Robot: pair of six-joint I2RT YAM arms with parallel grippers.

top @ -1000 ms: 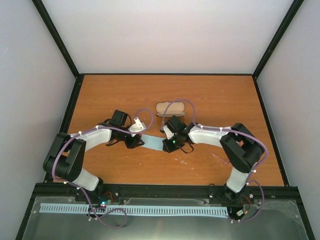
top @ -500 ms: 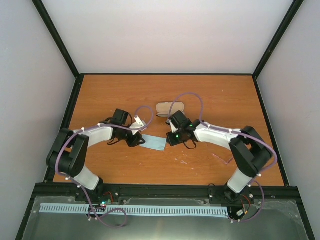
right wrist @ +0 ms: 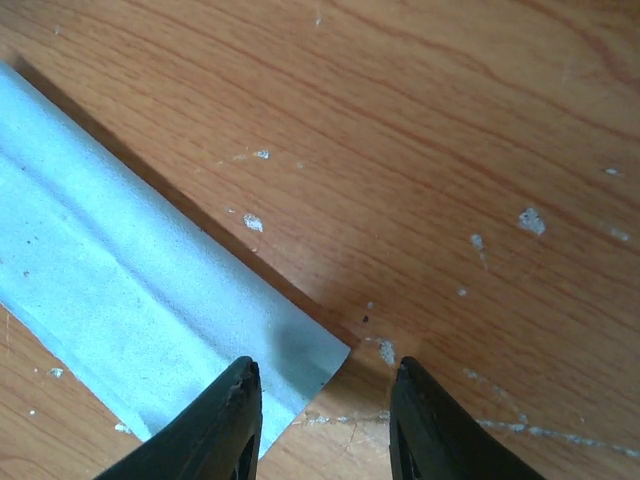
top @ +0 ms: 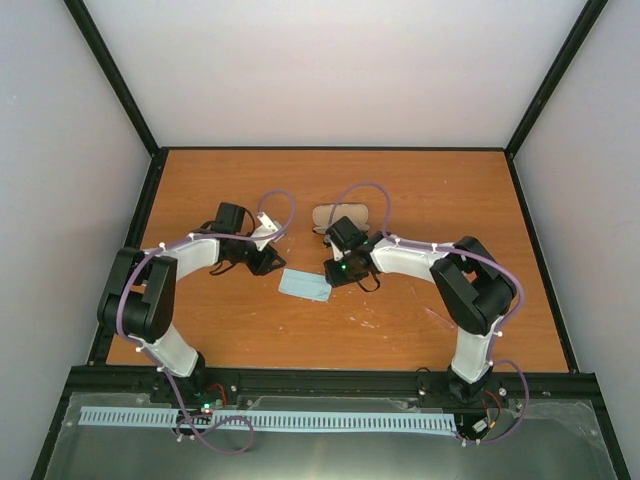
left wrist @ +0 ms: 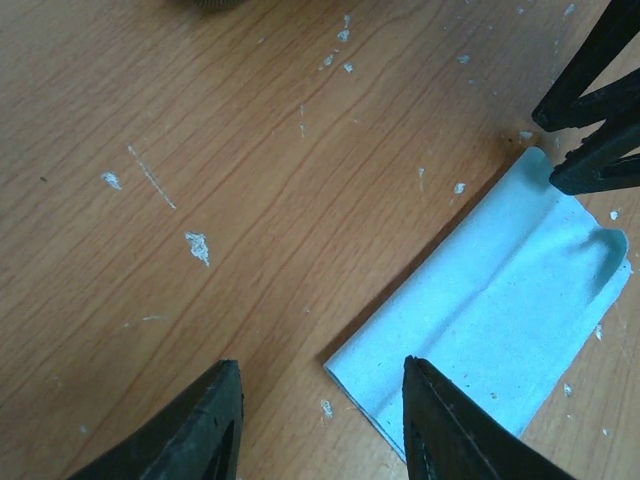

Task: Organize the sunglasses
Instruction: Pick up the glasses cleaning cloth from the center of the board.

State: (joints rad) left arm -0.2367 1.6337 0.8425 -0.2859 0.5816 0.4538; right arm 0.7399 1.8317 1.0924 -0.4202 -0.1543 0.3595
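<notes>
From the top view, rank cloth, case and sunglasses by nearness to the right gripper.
1. The blue cloth, just left of the right gripper.
2. The case, behind it, toward the far edge.
3. The sunglasses, faint, far off to the right.

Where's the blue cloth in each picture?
Top external: the blue cloth is near the centre of the picture.
Left wrist: the blue cloth is at the lower right, stretching toward the upper right.
Right wrist: the blue cloth is on the left, running down to the bottom middle.
Shared landmark: the right end effector, open beside one corner of the cloth.
</notes>
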